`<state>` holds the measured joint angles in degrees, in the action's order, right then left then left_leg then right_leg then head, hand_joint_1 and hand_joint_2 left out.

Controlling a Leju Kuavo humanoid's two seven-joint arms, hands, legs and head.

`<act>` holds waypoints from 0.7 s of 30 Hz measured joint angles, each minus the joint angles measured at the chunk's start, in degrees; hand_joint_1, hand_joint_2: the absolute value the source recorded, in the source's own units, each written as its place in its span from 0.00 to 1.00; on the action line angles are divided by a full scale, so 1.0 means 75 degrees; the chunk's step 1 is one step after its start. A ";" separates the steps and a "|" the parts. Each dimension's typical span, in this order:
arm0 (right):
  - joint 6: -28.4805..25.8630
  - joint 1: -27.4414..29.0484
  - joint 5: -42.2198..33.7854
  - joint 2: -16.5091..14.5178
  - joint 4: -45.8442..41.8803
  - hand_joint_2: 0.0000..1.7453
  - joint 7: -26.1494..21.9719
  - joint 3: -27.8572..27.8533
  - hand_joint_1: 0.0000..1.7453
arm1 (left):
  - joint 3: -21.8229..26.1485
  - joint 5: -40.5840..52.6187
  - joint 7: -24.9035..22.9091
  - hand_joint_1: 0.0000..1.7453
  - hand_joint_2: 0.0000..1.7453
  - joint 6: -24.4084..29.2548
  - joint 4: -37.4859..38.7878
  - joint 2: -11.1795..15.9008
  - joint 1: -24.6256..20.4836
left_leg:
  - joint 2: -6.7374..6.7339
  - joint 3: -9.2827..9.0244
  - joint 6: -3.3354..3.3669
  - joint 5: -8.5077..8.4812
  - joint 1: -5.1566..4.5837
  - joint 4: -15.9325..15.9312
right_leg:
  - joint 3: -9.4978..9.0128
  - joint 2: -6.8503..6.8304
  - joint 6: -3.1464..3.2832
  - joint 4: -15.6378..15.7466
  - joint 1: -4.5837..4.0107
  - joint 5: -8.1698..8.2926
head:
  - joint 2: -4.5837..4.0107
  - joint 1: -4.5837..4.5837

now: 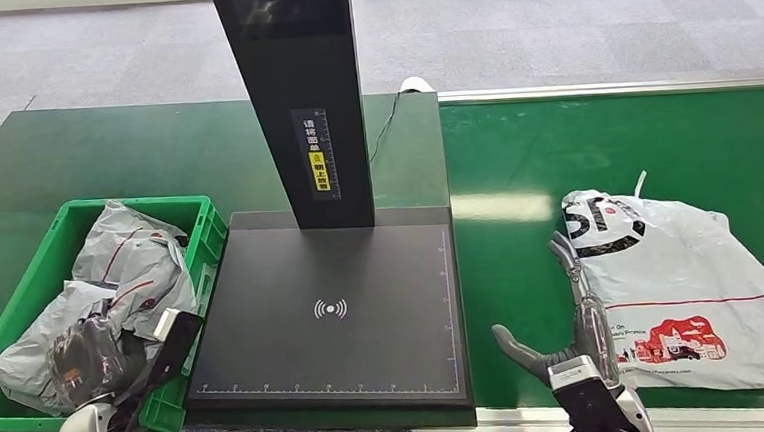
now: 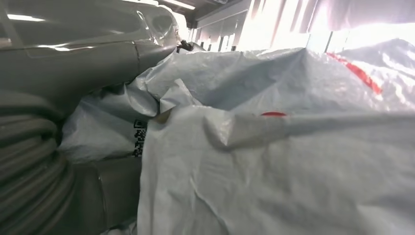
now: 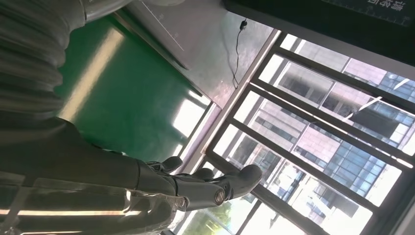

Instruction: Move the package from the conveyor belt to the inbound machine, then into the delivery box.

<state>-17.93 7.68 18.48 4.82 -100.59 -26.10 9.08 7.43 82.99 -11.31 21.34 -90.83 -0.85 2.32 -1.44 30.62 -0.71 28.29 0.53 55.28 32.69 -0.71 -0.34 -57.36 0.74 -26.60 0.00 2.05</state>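
Observation:
A white package (image 1: 683, 288) with red and black print lies flat on the green conveyor belt (image 1: 515, 168) at the right. My right hand (image 1: 577, 324) is open at the package's left edge, fingers stretched along it; the same hand (image 3: 195, 183) has nothing in it. The black inbound machine plate (image 1: 334, 309) in the middle is bare. At the left, a green delivery box (image 1: 137, 203) holds crumpled grey packages (image 1: 126, 267). My left hand (image 1: 86, 359) sits inside the box, gripping a grey package (image 2: 274, 171) that bunches against its thumb (image 2: 73, 54).
The machine's tall black column (image 1: 301, 101) rises from the back of the plate, with a cable (image 1: 385, 126) behind it. A metal rail (image 1: 611, 89) runs along the belt's far side. Dark green tabletop (image 1: 104, 153) lies behind the box.

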 joint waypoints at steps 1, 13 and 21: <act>0.0035 -0.0001 0.0020 -0.0008 -0.0004 1.00 0.0006 -0.0007 0.00 | -0.0036 0.0030 -0.0054 0.00 1.00 -0.0033 0.0033 0.0018 -0.0001 | 0.0000 0.0000 0.0000 0.0000 0.0000 0.0000 | -0.0001 0.0000 0.0000 0.0000 0.0000 0.0000 | 0.0000 0.0001; 0.0117 -0.0004 0.0118 -0.0063 -0.0012 1.00 0.0026 -0.0013 0.00 | -0.0125 -0.1297 0.0572 0.00 1.00 0.1623 -0.0017 0.0050 -0.0005 | 0.0003 0.0000 0.0000 0.0000 -0.0001 0.0001 | 0.0000 -0.0004 0.0000 0.0000 0.0001 0.0000 | 0.0000 0.0001; 0.0020 -0.0042 0.0001 -0.0084 -0.0010 1.00 -0.0034 -0.0007 0.00 | 0.0076 -0.3165 0.4442 0.00 1.00 0.2222 -0.0778 -0.0537 -0.0062 | 0.0006 0.0005 0.0001 0.0000 -0.0003 0.0001 | -0.0003 -0.0011 -0.0001 0.0000 0.0003 0.0000 | 0.0000 0.0001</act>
<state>-17.79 7.37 18.49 4.20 -100.66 -26.35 9.03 8.00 59.25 22.01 38.00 -96.67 -4.88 1.85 -1.39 30.66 -0.71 28.30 0.51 55.29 32.67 -0.79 -0.34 -57.36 0.76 -26.60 0.00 2.06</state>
